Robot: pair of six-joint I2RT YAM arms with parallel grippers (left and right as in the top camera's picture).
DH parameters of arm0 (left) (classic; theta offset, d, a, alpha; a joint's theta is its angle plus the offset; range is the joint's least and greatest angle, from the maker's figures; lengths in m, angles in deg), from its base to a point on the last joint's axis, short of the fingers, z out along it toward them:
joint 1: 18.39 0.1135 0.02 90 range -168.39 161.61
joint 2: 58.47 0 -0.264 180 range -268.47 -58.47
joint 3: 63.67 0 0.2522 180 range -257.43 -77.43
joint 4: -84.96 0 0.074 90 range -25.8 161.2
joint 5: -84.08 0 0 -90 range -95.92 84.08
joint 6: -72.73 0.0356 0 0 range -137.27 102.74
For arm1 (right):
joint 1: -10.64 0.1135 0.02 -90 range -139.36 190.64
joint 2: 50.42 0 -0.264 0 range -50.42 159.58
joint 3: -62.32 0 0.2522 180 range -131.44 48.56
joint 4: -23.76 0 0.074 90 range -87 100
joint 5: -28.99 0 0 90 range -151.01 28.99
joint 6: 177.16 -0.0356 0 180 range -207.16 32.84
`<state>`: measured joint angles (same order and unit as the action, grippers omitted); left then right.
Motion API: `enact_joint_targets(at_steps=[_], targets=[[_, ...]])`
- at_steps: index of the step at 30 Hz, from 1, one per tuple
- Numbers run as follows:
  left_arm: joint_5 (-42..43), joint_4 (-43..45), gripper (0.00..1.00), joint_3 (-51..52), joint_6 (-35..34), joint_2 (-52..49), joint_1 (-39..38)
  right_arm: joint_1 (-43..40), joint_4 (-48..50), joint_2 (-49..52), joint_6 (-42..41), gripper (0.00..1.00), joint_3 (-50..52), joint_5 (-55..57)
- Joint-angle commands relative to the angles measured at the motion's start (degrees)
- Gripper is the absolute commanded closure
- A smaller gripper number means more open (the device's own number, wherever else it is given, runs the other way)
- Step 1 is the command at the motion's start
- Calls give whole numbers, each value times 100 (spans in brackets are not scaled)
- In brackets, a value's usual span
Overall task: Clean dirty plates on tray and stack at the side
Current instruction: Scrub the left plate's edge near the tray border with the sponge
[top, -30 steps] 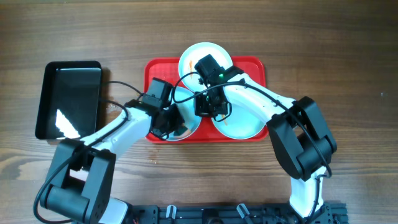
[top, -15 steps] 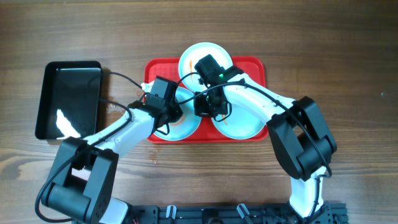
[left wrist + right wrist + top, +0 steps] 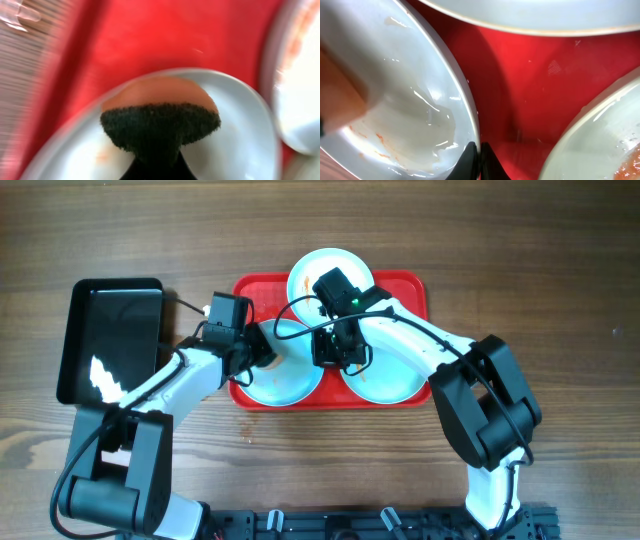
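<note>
The left gripper (image 3: 258,356), clamped on a sponge (image 3: 160,120), has been drawn left across the near-left plate (image 3: 290,385) toward the left rim of the tray (image 3: 410,288); the right gripper (image 3: 475,157) is pinched shut at that plate's edge.

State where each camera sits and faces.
Overhead: above table, straight down on red tray, black tray, both arms.
Left wrist: on left gripper, fingers visible, facing sponge over near-left plate.
Right wrist: on right gripper, facing red tray; shut fingertips at that plate's rim.
Shared: wrist views show that plate and sponge.
</note>
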<state>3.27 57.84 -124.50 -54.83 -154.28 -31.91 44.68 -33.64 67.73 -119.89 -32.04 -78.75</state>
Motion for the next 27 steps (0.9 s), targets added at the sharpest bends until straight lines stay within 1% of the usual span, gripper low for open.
enact_joint_targets(at_steps=[1, 3, 7, 13, 20, 23, 27], targets=[[1281, 118, 96, 57, 111, -94, -166, 28, -33, 166, 111, 96, 63, 81], [1283, 105, 96, 57, 111, -94, -321, 28, -26, 166, 105, 96, 63, 79], [909, 101, 96, 57, 111, -96, -557, 28, 11, 166, 101, 96, 63, 79], [328, 140, 96, 57, 111, -116, -472, 28, -22, 166, 101, 96, 63, 79], [404, 140, 96, 57, 114, -647, -195, 28, -48, 166, 103, 96, 63, 76], [400, -127, 96, 57, 111, -815, -160, 28, -55, 166, 101, 96, 63, 76], [396, -608, 96, 57, 111, -752, -13, 28, -55, 166, 101, 96, 63, 79]])
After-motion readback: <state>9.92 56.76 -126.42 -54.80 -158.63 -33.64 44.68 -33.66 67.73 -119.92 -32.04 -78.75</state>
